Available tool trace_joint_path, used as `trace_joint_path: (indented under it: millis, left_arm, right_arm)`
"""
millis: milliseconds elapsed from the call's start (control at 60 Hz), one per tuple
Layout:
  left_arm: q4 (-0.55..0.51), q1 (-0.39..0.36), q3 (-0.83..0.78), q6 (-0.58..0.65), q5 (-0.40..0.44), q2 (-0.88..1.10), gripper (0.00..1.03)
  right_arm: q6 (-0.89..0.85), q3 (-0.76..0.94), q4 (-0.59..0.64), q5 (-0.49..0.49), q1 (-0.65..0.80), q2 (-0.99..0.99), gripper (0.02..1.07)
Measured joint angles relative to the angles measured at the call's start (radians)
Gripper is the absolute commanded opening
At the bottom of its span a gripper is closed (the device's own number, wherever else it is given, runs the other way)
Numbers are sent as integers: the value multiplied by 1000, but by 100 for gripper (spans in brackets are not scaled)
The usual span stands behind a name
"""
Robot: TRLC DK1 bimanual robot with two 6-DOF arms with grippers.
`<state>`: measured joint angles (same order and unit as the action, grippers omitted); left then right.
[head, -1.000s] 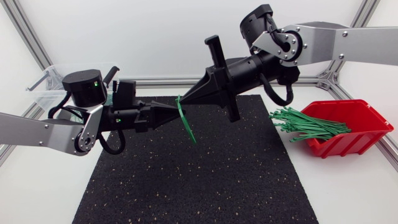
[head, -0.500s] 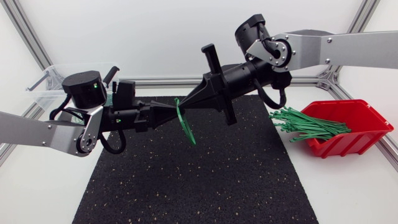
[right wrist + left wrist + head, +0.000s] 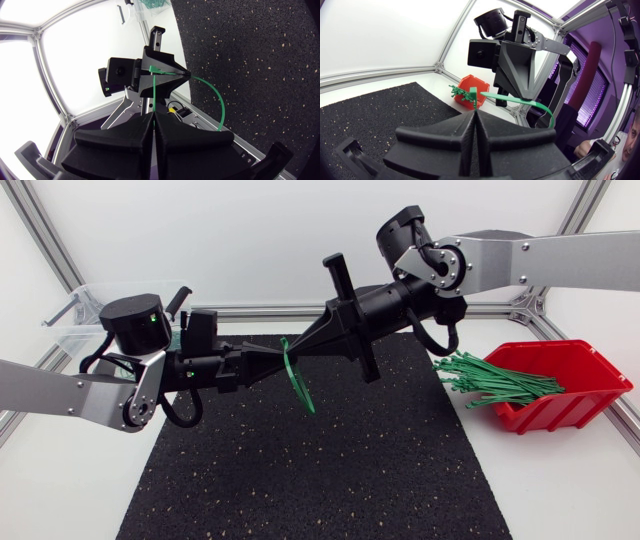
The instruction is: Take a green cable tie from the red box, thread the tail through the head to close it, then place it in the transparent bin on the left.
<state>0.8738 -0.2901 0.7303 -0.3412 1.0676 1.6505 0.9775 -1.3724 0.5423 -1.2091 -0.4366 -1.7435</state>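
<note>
Over the mat's far half my two grippers meet tip to tip, and both pinch one green cable tie (image 3: 296,383), whose loop hangs beneath them. My left gripper (image 3: 279,353) comes in from the left and is shut on the tie. My right gripper (image 3: 292,351) reaches in from the right, likewise shut on it. In the left wrist view the tie (image 3: 520,100) rises from my left gripper (image 3: 474,113), then runs past the right gripper's fingers (image 3: 516,70). In the right wrist view the tie (image 3: 154,92) runs from my right gripper (image 3: 154,113) to the left gripper's fingers (image 3: 165,67).
The red box (image 3: 575,392) stands at the right, with several green ties (image 3: 492,378) spilling over its left rim. The transparent bin (image 3: 72,318) is at the far left behind my left arm. A black speckled mat (image 3: 310,460) covers the middle of the table.
My right arm has shifted slightly left and swung its gripper a little; the left arm and the hanging loop have stayed almost where they were.
</note>
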Motion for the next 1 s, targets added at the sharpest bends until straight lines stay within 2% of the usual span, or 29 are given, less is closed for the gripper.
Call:
trace_joint_path:
  millis: [1000]
  left_arm:
    - [11,-14,-12,-26,0,-1,4]
  right_arm:
    - [3,0,-16,-18,-1,-9,7]
